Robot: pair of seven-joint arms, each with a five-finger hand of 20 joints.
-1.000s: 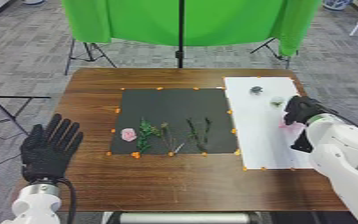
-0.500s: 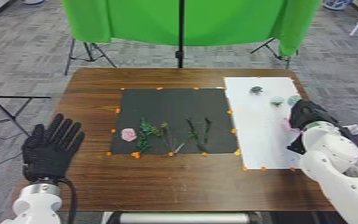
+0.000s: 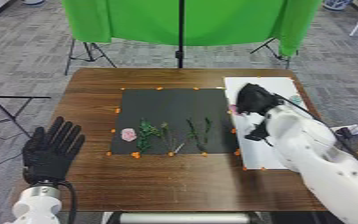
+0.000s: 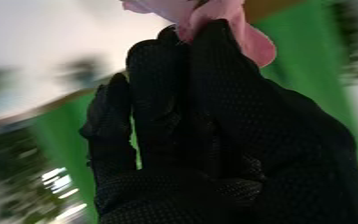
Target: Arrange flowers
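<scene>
one pink flower [image 4: 257, 46] swings towards nine o'clock, right hand [image 3: 257, 100] pinching it, fingers nearly closed, likely bound for the black mat [image 3: 171, 104]!

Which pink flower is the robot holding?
The flower pinched in the right robot hand, over the white sheet; the other pink bloom lies on the dark mat.

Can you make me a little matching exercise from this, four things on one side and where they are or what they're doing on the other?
1. Left hand
2. Right hand
3. Green stems
4. White sheet

A. Flat on the table, right of the dark mat
B. Pinching a pink flower
C. Fingers spread, holding nothing
D. Lying on the dark mat

Pairs: 1-C, 2-B, 3-D, 4-A
</scene>
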